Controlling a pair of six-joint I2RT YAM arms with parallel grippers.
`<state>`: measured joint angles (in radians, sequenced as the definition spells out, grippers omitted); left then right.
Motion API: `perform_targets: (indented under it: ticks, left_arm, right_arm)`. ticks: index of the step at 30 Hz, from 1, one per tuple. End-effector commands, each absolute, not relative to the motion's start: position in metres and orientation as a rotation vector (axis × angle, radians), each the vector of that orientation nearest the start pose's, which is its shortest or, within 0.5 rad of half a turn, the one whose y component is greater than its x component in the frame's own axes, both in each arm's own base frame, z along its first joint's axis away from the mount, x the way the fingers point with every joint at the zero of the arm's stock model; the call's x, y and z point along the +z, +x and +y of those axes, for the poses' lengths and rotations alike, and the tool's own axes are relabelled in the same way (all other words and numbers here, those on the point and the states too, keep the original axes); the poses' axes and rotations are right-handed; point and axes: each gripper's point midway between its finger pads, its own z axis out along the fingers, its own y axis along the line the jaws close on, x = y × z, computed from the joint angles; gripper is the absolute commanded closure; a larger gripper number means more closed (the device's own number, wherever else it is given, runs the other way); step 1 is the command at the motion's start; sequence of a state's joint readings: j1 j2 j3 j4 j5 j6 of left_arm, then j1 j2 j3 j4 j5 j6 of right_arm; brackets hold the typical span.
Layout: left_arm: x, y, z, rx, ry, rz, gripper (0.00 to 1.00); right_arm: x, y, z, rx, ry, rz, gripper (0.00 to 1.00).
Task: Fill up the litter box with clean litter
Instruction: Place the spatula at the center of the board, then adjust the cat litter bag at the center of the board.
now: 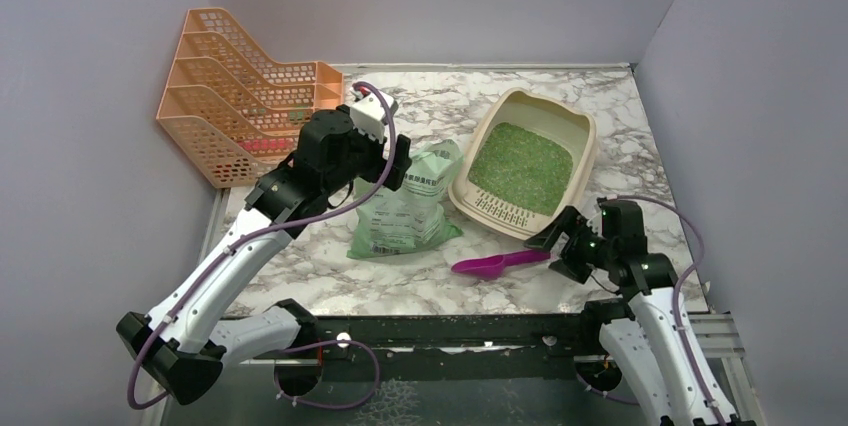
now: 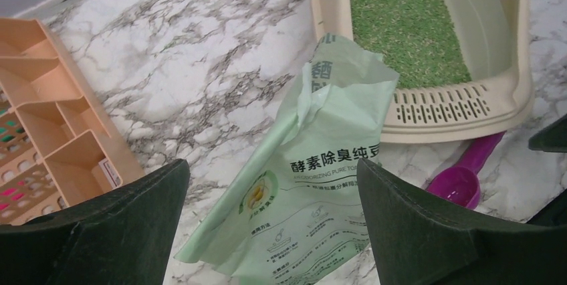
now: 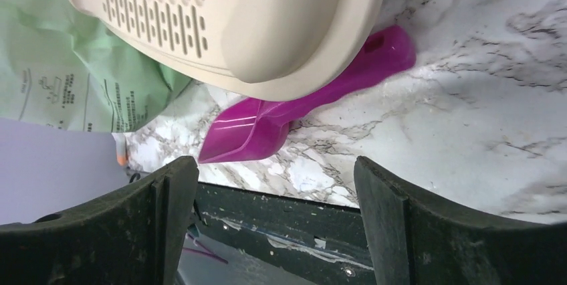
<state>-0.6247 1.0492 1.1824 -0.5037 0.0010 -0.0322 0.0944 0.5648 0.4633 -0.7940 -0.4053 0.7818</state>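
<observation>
From above alone, the whole layout. Beige litter box (image 1: 590,131) right of centre on the marbled worktop (image 1: 640,96), set askew, slotted lip toward the arms; clean litter (image 1: 522,168) spread green across its floor. Pale green bag (image 1: 405,211) flat on the worktop just left of the box, crumpled top nearest the box's near-left corner; touching or not, cannot tell. Magenta scoop (image 1: 495,264) just in front of the slotted lip, bowl to the left. Orange mesh rack (image 1: 235,96) in the far left corner, well apart from the box. Above the bag's upper end, left tool (image 1: 392,161); low by the scoop's handle end, right tool (image 1: 560,241).

From the left wrist alone, legible print. Large dark characters 酵素除臭纯豆 across the bag, a smaller line of Latin capitals beneath with "PURE" readable, then pictograms and lines too small to make out. Left tool spread wide, bag below the gap, nothing gripped. Granules visible here as short green flecks, floor bare beige along one side.

From the right wrist alone, the low angle. Scoop handle tucked under the overhanging rim of the box, bowl clear of it. Right tool spread wide, nothing between its sides, scoop beyond the tips. More bag print at upper left, too small to read
</observation>
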Motion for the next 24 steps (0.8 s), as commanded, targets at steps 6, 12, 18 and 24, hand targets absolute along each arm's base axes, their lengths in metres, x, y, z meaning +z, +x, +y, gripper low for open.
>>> perform_targets:
  ticks: [6,12,18,24]
  left_arm:
    - [0.303,0.290,-0.181,-0.343,0.434,1.941,0.02]
    - [0.305,0.294,-0.173,-0.375,0.444,1.960,0.01]
    - [0.283,0.285,-0.174,-0.435,0.663,2.030,0.01]
    - [0.261,0.275,-0.186,-0.556,0.864,2.033,0.01]
  right_arm:
    - [0.156,0.168,0.097,0.762,0.600,2.347,0.09]
    - [0.241,0.189,0.131,1.014,0.198,2.036,0.08]
    - [0.267,0.207,0.168,1.238,-0.210,1.777,0.08]
    - [0.257,0.252,0.194,1.238,-0.484,1.743,0.08]
